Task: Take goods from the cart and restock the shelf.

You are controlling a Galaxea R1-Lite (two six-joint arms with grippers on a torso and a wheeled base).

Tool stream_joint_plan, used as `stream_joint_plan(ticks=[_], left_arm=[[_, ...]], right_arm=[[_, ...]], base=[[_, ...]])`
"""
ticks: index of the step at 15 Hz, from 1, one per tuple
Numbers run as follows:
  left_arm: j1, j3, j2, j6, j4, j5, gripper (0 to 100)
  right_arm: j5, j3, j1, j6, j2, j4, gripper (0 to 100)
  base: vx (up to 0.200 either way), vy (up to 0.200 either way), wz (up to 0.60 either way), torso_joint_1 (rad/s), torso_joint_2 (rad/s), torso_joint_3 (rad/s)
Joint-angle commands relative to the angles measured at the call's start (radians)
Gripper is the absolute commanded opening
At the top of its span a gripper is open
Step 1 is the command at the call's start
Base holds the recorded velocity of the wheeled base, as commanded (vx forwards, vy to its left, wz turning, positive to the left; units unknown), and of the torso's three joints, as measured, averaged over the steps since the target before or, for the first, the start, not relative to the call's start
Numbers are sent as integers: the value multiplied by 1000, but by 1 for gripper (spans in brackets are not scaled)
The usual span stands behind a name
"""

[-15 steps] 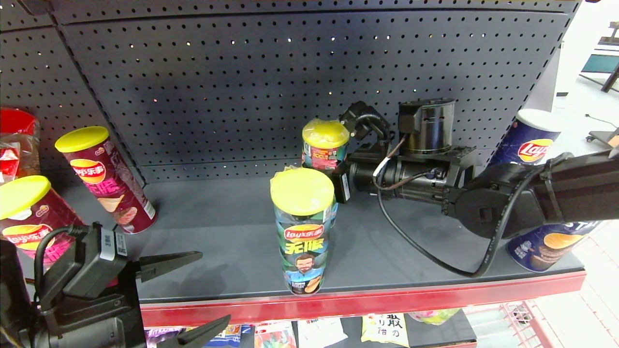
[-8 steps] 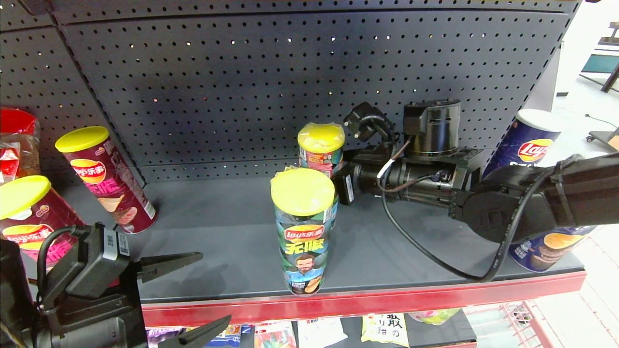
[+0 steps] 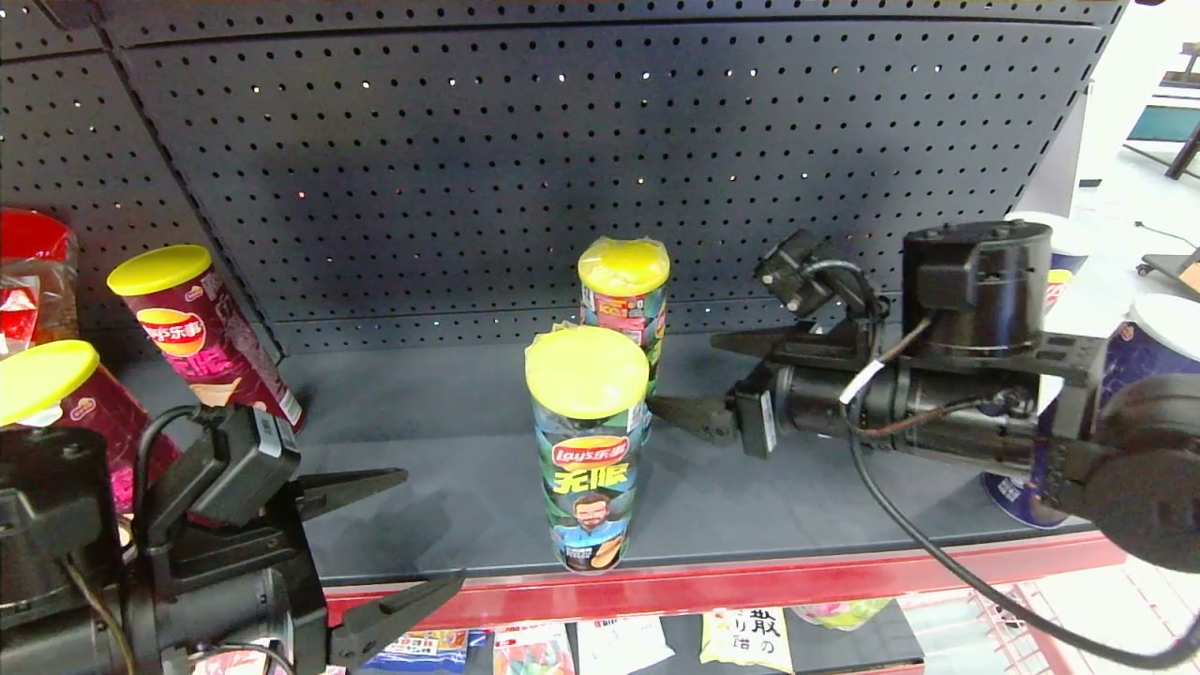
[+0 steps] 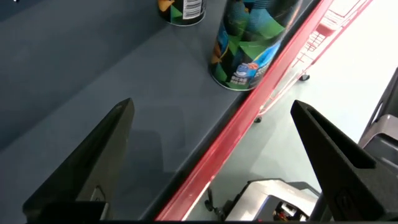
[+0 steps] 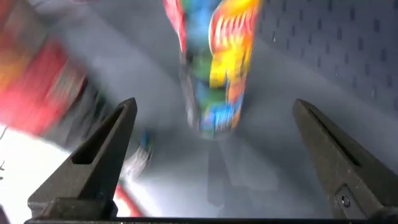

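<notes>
Two green chip cans with yellow lids stand mid-shelf, the front can (image 3: pixel 586 450) near the red lip and the rear can (image 3: pixel 623 291) just behind it. My right gripper (image 3: pixel 717 375) is open, level with the shelf and just right of the rear can, touching nothing. In the right wrist view that gripper (image 5: pixel 214 155) faces a blurred can (image 5: pixel 217 68) ahead of its spread fingers. My left gripper (image 3: pixel 412 539) is open at the shelf's front left, holding nothing. In the left wrist view the same gripper (image 4: pixel 214 162) straddles the shelf edge, with the front can (image 4: pixel 249 43) beyond it.
Maroon cans with yellow lids (image 3: pixel 202 337) lean at the shelf's left, and blue cans (image 3: pixel 1153 347) stand at its right behind my right arm. A dark pegboard (image 3: pixel 562 169) backs the shelf, whose red lip (image 3: pixel 712 581) runs along the front. Packets (image 3: pixel 741 637) lie on the lower shelf.
My right gripper has pulled back to the right, away from the rear green can, which stays upright on the shelf. My left arm has shifted slightly up and right.
</notes>
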Motion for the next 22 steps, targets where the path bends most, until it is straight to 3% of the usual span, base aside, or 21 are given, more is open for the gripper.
stream_joint_plan(ticks=[1,5,10,11,12,14,18,22], left_arm=[[3,-21,42,-1,1,0,100],[2,-29,93,5,-2,2,100],[-2,-27,125,5,-2,20,100],[-2,-26,140,5,-2,20,100],[-2,-27,145,7,-1,20,100],[-3,-46,192,7,-2,31,100],[-23,-138,266,16,1,66,100],[-72,-171,324,16,-2,77,100]], right_arm=[[-9,127,-4,1,-149,0,100],[-12,303,2,-1,-340,23,100],[-30,437,-7,2,-705,258,100],[-40,440,-34,2,-823,370,100],[-40,440,-43,2,-848,393,100],[-40,438,-135,4,-1029,543,100],[-38,441,-273,40,-1166,629,100],[-41,441,-317,79,-1175,632,100]], base=[[0,0,0,0,0,0],[0,0,0,0,0,0],[0,0,0,0,0,0],[0,0,0,0,0,0],[0,0,0,0,0,0],[0,0,0,0,0,0],[0,0,0,0,0,0],[0,0,0,0,0,0]])
